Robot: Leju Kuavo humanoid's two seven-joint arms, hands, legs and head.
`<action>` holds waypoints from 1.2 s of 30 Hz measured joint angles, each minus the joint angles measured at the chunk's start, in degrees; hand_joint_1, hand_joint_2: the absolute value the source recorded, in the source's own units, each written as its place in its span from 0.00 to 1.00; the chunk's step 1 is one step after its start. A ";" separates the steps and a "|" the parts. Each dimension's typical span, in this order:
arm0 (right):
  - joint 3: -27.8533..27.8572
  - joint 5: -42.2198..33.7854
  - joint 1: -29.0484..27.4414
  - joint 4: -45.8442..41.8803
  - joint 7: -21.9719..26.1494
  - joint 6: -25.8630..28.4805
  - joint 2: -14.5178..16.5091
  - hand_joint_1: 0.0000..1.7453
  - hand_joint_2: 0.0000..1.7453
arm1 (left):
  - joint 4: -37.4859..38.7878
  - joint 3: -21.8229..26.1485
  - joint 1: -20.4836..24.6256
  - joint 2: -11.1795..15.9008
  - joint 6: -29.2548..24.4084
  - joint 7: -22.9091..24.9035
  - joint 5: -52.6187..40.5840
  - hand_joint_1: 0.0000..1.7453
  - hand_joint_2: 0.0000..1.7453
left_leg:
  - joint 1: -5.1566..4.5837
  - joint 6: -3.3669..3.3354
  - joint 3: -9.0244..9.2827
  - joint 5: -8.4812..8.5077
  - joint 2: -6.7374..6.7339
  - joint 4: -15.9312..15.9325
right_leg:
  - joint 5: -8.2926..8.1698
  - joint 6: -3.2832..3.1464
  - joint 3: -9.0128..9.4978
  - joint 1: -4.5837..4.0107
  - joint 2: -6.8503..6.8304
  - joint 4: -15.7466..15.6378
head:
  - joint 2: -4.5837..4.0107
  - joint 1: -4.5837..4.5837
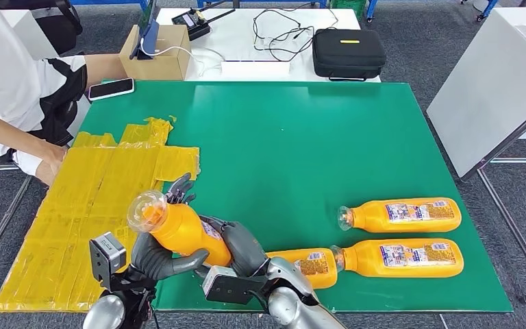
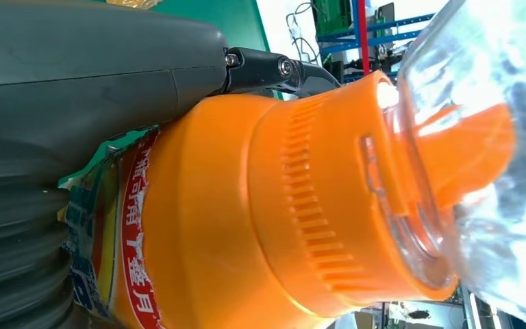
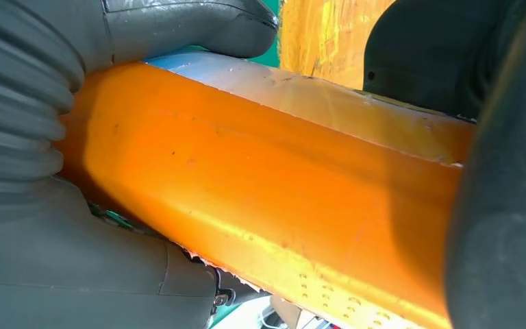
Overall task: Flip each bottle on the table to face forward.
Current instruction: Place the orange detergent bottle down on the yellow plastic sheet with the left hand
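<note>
Both hands hold one orange bottle (image 1: 178,232) tilted above the table's near left, its clear cap (image 1: 144,210) pointing up and to the left. My left hand (image 1: 156,260) grips it near the neck, and my right hand (image 1: 243,248) grips its lower body. In the left wrist view the bottle's orange shoulder (image 2: 246,219) and clear cap (image 2: 479,137) lie against the grey hand (image 2: 75,103). The right wrist view has the bottle's side (image 3: 260,199) wrapped by my right hand (image 3: 41,219). Three more bottles lie on the green mat: two (image 1: 401,214) (image 1: 401,257) at the right, one (image 1: 311,266) partly behind my right arm.
A yellow taped sheet (image 1: 89,205) covers the mat's left, and a person's hand (image 1: 48,164) rests on it. A phone (image 1: 111,88), a cardboard box (image 1: 154,58) and a black case (image 1: 348,53) lie beyond the green mat (image 1: 301,137). A white board (image 1: 493,89) leans at right.
</note>
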State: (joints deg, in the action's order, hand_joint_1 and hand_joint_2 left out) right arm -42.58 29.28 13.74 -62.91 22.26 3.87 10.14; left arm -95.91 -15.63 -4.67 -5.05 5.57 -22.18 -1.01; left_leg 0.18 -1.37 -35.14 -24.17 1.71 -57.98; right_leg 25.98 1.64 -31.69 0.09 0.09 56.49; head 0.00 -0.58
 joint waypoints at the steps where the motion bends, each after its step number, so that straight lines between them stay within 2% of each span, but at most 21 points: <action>1: 0.01 -0.03 0.00 0.10 0.02 0.00 0.01 1.00 1.00 | 0.00 0.01 0.00 0.01 0.04 0.00 0.00 0.55 1.00 | 0.00 0.00 0.00 0.00 0.00 0.00 | 0.00 0.00 0.00 0.00 0.00 0.00 | 0.00 0.01; 2: 0.02 -0.07 0.00 0.22 0.06 0.01 0.02 1.00 1.00 | 0.00 0.01 -0.01 0.01 0.10 0.00 0.00 0.80 1.00 | 0.00 0.00 0.00 0.00 0.00 0.00 | 0.00 0.00 0.00 0.00 0.00 0.00 | 0.00 0.00; 3: 0.04 -0.12 0.01 0.36 0.11 0.02 0.05 1.00 1.00 | 0.00 0.02 -0.01 0.02 0.19 0.00 0.00 1.00 1.00 | 0.00 0.00 0.00 0.00 0.00 0.00 | 0.00 0.00 0.00 0.00 0.00 0.00 | 0.00 0.00; 29: 1.19 -0.83 -1.42 0.55 0.97 1.11 0.44 0.99 1.00 | 0.03 -0.53 0.38 0.02 -0.43 0.02 -2.48 1.00 1.00 | 0.00 0.00 0.00 0.00 -0.02 0.00 | 0.00 0.00 -0.02 0.00 0.01 0.00 | 0.00 0.00; 30: 1.35 -0.90 -1.62 0.36 1.05 1.35 0.43 0.82 1.00 | 0.04 -0.67 0.46 0.02 -0.51 0.02 -2.61 1.00 1.00 | 0.00 0.00 0.00 0.00 -0.02 0.00 | 0.00 0.00 -0.02 0.00 0.01 0.00 | 0.00 0.00; 33: 2.07 -1.86 -2.50 -0.90 1.80 2.53 0.42 0.08 1.00 | 0.04 -1.15 0.75 0.02 -1.17 -0.20 -3.21 1.00 1.00 | -0.01 0.00 -0.01 0.00 -0.02 0.00 | 0.00 0.00 -0.01 0.00 0.00 0.00 | 0.00 0.00; 34: 2.47 -2.51 -2.98 -1.62 2.34 3.14 0.42 0.00 1.00 | 0.03 -1.32 0.85 0.02 -1.82 -0.48 -3.79 1.00 1.00 | -0.01 0.00 -0.01 0.00 -0.01 0.00 | 0.00 0.00 -0.01 0.00 0.00 0.00 | 0.00 0.01; 36: 3.61 -3.76 -4.39 -4.06 3.48 4.40 0.30 0.00 1.00 | -0.33 -1.73 0.98 0.03 -4.95 -1.29 -7.46 1.00 1.00 | -0.01 0.00 -0.03 0.00 0.02 0.00 | 0.00 0.00 0.00 0.00 0.00 0.00 | 0.00 0.01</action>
State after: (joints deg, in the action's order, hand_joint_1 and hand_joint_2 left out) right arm -38.97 25.53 9.36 -66.97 25.74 8.27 10.44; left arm -96.24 -17.36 -3.68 -5.02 0.62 -23.48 -8.47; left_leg 0.17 -1.37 -35.17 -24.17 1.73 -57.98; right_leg 25.98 1.64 -31.69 0.09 0.08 56.49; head 0.00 -0.58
